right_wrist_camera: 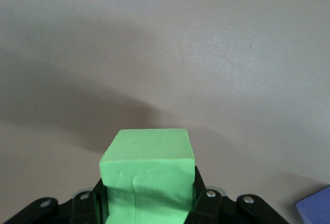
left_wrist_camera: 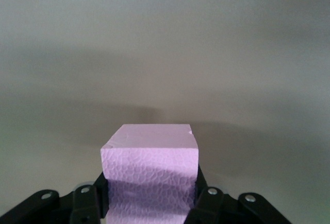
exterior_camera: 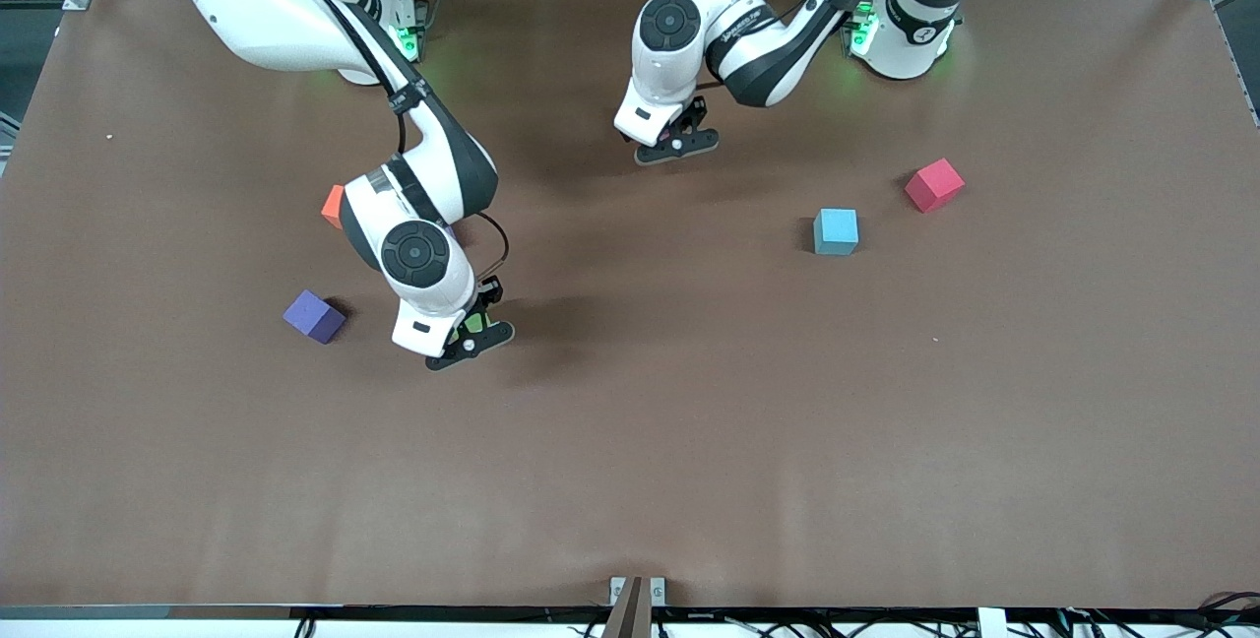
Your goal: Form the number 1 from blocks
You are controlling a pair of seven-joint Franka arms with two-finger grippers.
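The left pincer (exterior_camera: pixel 677 141) hangs over the brown bench (exterior_camera: pixel 689 441) at about twelve o'clock, clamped on a small matte pink cube (left_wrist_camera: pixel 149 170). The right pincer (exterior_camera: pixel 472 335), at about nine o'clock, grips a matte green cube (right_wrist_camera: pixel 148 175) well above the bench. A purple cube (exterior_camera: pixel 314 315) lies near it, an orange cube (exterior_camera: pixel 333 206) partly hidden by the right arm. A light blue cube (exterior_camera: pixel 836 230) and a red cube (exterior_camera: pixel 934 184) lie at two o'clock.

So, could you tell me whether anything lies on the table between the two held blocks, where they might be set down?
Nothing visible does. The right gripper holds the green block and the left gripper the pink block, with bare table between them; the other blocks lie off toward the table's ends.
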